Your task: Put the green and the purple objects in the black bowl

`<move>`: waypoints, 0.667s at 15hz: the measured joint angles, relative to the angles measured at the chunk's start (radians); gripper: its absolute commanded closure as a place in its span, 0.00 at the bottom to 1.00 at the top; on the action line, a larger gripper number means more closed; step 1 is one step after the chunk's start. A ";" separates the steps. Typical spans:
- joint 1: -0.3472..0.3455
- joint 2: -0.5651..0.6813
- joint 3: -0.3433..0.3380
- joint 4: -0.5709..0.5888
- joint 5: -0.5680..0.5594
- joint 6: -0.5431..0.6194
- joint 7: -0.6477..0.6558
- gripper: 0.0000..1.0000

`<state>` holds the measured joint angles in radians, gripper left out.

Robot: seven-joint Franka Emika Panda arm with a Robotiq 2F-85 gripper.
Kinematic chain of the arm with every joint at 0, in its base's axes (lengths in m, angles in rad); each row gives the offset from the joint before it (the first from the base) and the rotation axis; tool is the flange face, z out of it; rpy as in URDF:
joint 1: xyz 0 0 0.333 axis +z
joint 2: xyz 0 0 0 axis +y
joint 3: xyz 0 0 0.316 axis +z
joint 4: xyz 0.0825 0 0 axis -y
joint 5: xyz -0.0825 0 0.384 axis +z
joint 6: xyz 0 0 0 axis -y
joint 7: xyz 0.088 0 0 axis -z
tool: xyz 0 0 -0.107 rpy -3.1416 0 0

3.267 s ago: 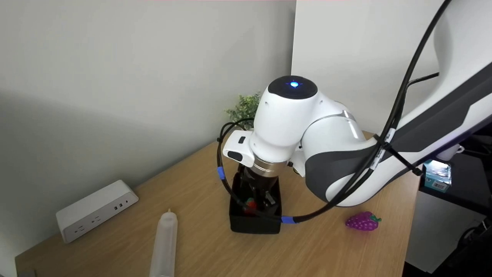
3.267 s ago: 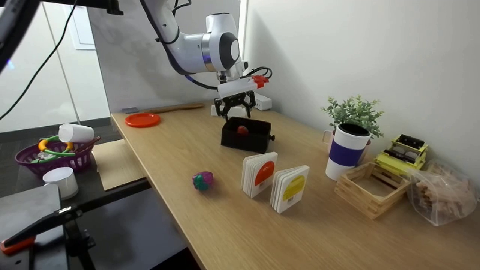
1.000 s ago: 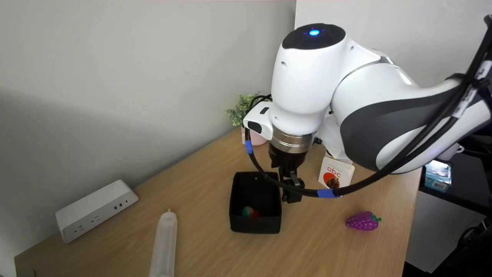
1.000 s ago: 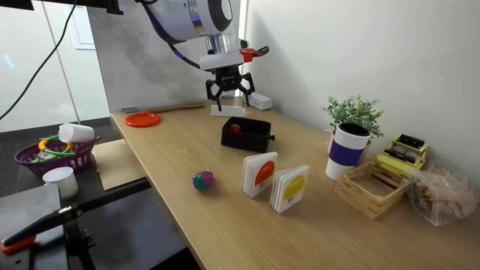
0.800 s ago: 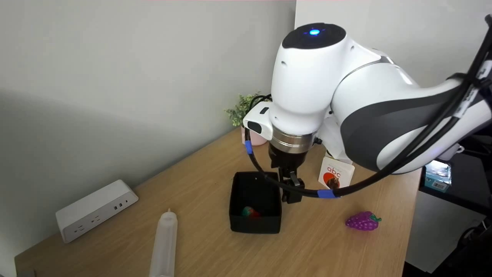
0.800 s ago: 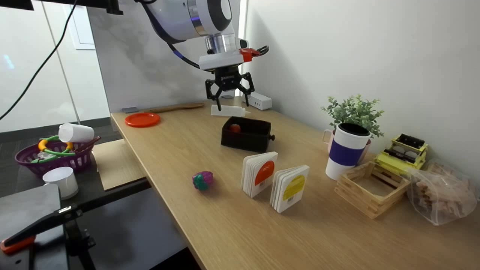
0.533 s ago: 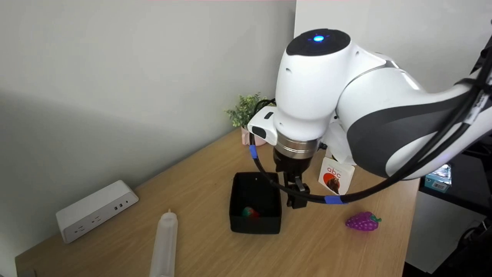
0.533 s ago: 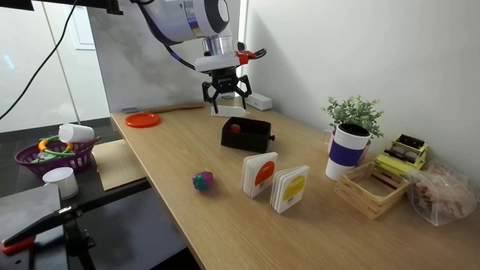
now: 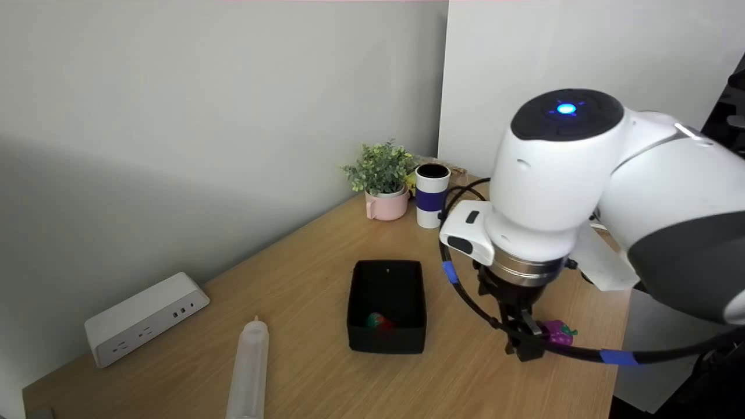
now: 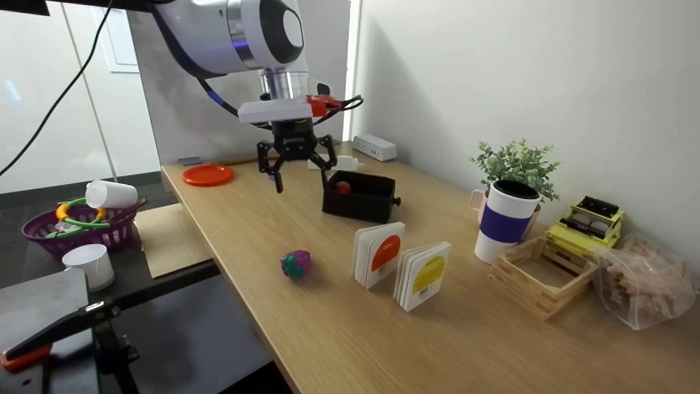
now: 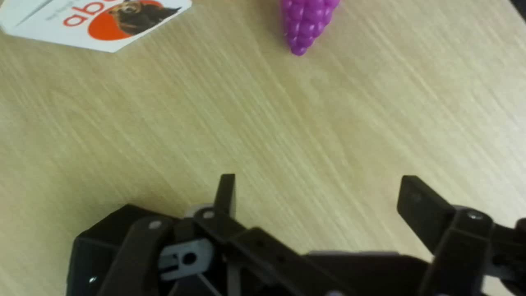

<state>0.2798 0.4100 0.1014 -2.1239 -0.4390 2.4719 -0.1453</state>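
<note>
A purple toy bunch of grapes (image 10: 296, 264) with a green leaf lies on the table near the edge. In an exterior view my arm partly covers the grapes (image 9: 559, 333); in the wrist view the grapes (image 11: 306, 22) are at the top edge, ahead of the fingertips. The black bowl is a black open box (image 9: 387, 341), also in an exterior view (image 10: 350, 205). A red toy with a green top (image 9: 379, 320) lies inside it. My gripper (image 10: 302, 187) is open and empty above the table, between box and grapes; it also shows in the wrist view (image 11: 317, 185).
Two small board books (image 10: 378, 256) (image 10: 423, 276) stand near the grapes. A white cup with a blue band (image 10: 506, 219), a potted plant (image 9: 381, 169) and a wooden crate (image 10: 544, 276) are along the wall. A clear bottle (image 9: 250, 372) and white power strip (image 9: 145, 319) lie beyond the box.
About three seconds ago my gripper was low at the black box with the red toy. It rose out of it, then moved away from the box toward the grapes and downward, staying open.
</note>
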 measured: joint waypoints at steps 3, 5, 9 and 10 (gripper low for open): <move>-0.001 -0.039 0.019 -0.119 -0.003 0.024 -0.047 0.00; -0.002 -0.054 0.027 -0.182 -0.023 0.026 -0.101 0.00; -0.003 -0.082 0.021 -0.276 -0.122 0.026 -0.127 0.00; -0.004 -0.092 0.016 -0.294 -0.150 0.026 -0.126 0.00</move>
<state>0.2758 0.3185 0.1176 -2.4177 -0.5892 2.4980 -0.2718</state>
